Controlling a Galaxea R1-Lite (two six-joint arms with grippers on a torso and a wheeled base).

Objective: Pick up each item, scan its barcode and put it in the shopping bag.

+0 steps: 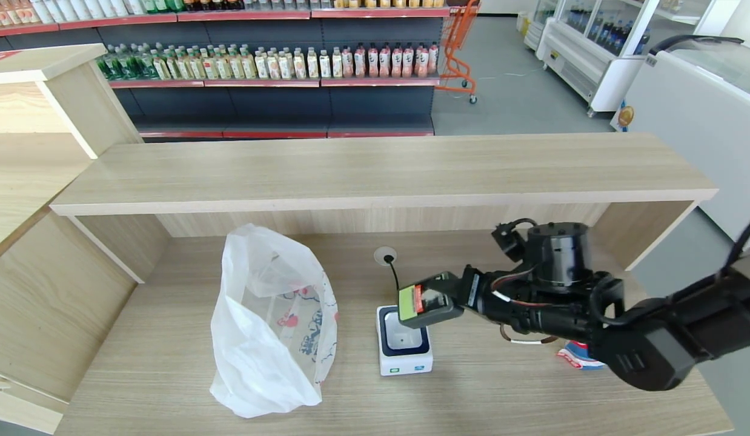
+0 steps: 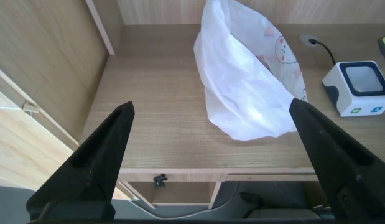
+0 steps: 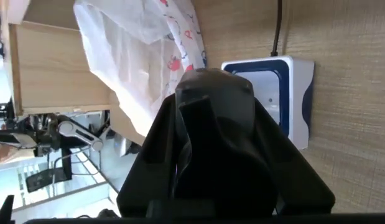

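On the desk (image 1: 163, 369), the shopping bag (image 1: 272, 327) sits left of centre, the scanner (image 1: 404, 350) just right of it, the item (image 1: 409, 303) in the right gripper (image 1: 426, 301) above the scanner, a packet (image 1: 578, 358) at lower right.
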